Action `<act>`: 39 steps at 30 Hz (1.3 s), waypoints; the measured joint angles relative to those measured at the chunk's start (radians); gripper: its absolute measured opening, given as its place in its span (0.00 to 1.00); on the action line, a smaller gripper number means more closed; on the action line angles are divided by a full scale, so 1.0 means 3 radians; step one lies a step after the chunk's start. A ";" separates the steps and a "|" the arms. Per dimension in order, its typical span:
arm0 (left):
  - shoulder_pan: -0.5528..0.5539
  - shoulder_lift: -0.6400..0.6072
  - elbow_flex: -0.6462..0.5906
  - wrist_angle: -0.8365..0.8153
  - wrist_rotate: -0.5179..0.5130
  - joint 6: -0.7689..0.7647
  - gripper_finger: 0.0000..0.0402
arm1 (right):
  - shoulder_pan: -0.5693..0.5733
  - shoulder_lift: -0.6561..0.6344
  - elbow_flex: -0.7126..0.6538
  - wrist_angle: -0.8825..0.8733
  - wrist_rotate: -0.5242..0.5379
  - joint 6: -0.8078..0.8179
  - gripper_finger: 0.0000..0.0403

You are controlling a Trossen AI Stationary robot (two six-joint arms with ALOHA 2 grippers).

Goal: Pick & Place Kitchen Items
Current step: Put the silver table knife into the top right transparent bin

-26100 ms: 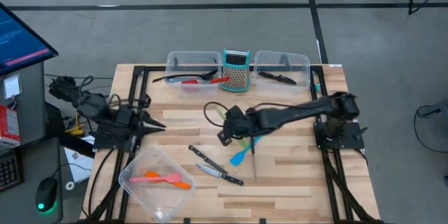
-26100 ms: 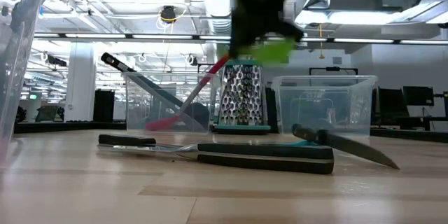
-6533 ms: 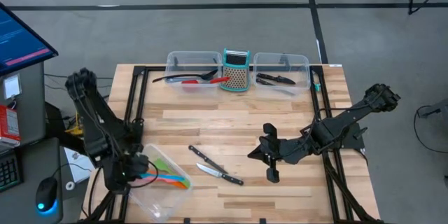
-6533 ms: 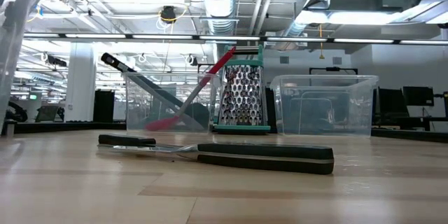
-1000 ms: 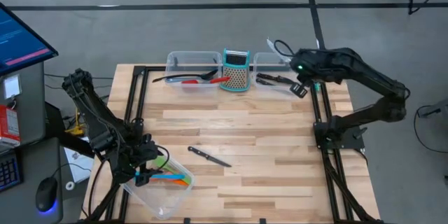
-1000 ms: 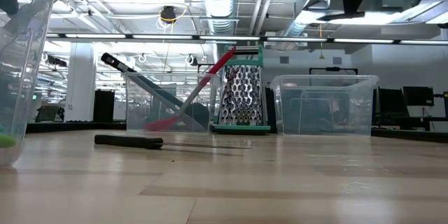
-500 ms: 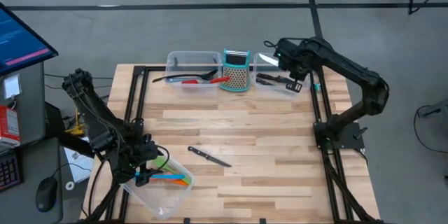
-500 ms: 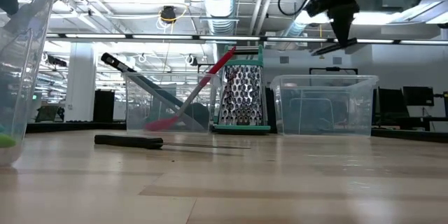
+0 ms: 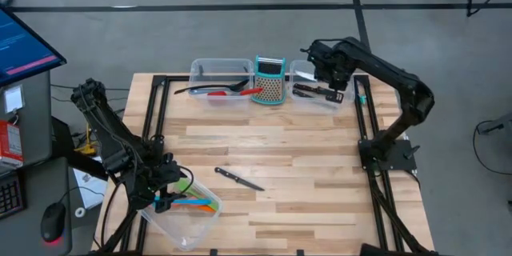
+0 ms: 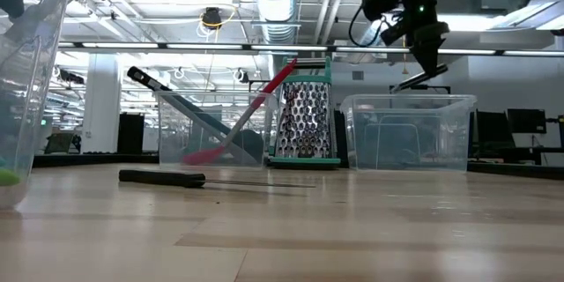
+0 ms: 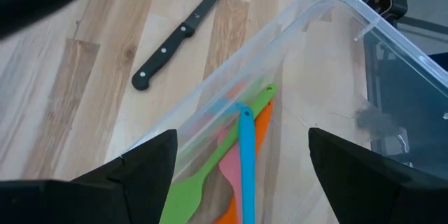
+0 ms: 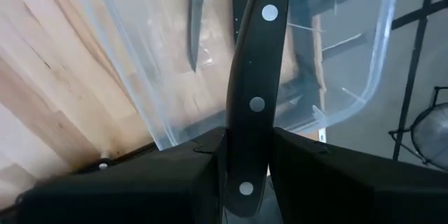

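Note:
My right gripper (image 9: 326,70) hangs over the far right clear tub (image 9: 346,72), shut on a black-handled knife (image 12: 255,77). Two more knives (image 9: 312,90) lie in that tub. Another black-handled knife (image 9: 238,179) lies flat on the wood near the table's middle. My left gripper (image 9: 160,188) stands open over the near left tub (image 9: 188,224), where green, pink, orange and blue spatulas (image 11: 241,154) lie on the bottom. My right gripper pinches the knife's riveted black handle (image 12: 246,147) between its two fingers, near one end of the handle. The fingers point down from above and lie across the knife. The knife (image 10: 423,77) is lifted clear, slanting a little off level just above the tub's rim.
A far left tub (image 9: 220,70) holds red and black utensils that lean on its wall. The teal-framed grater (image 9: 270,80) stands upright between the two far tubs. Bare wood lies right of the loose knife.
My right gripper has carried the knife toward the table's left edge and down, from high beside the far right tub to just above its rim. It has stayed shut on the handle throughout.

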 joint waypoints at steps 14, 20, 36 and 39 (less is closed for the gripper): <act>0.0000 0.0000 0.0000 0.0008 -0.0002 -0.0001 0.76 | -0.0165 0.0066 -0.0710 0.0046 0.0002 -0.0166 0.16; 0.0000 0.0000 0.0000 0.0010 -0.0054 -0.0001 0.76 | -0.0209 0.0067 -0.0724 0.0268 -0.0001 -0.0284 0.16; 0.0000 0.0000 -0.0001 0.0059 -0.0210 -0.0027 0.76 | -0.0225 0.0068 -0.0724 0.0769 -0.0098 -0.0295 0.21; 0.0000 0.0000 -0.0001 0.0061 -0.0210 -0.0027 0.76 | -0.0225 0.0068 -0.0724 0.0793 -0.0098 -0.0238 0.25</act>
